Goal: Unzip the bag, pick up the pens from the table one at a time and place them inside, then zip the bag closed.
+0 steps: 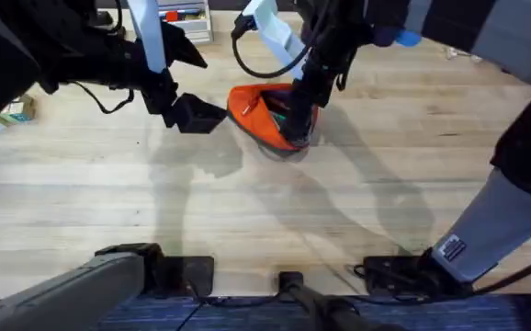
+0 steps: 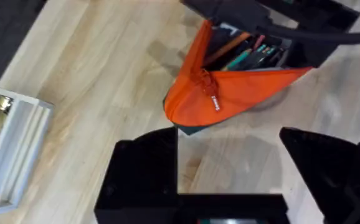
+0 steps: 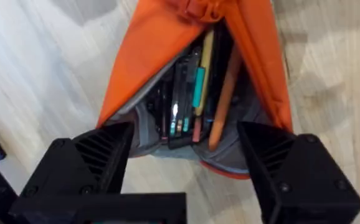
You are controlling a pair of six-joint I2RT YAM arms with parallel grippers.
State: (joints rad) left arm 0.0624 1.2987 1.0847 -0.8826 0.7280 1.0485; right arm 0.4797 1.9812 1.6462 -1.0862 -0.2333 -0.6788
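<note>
The orange bag (image 1: 252, 108) lies unzipped on the table (image 1: 385, 175), its mouth gaping. Several pens (image 3: 198, 93) lie inside it, among them an orange one (image 3: 225, 99) and a teal one; the pens (image 2: 248, 53) also show from the left wrist. The zipper pull (image 2: 214, 102) sits at the bag's closed end (image 2: 230, 93). My right gripper (image 1: 298, 124) hovers over the open end, and my right gripper (image 3: 189, 168) is open, holding nothing. My left gripper (image 1: 197, 115) is just left of the bag; my left gripper (image 2: 230, 174) is open and apart from the fabric.
A white compartment tray (image 1: 185, 17) with small items stands at the table's far edge, and the white tray (image 2: 9, 149) is also seen from the left wrist. A small box (image 1: 17, 110) sits at the far left. Cables run along the near edge (image 1: 385, 271).
</note>
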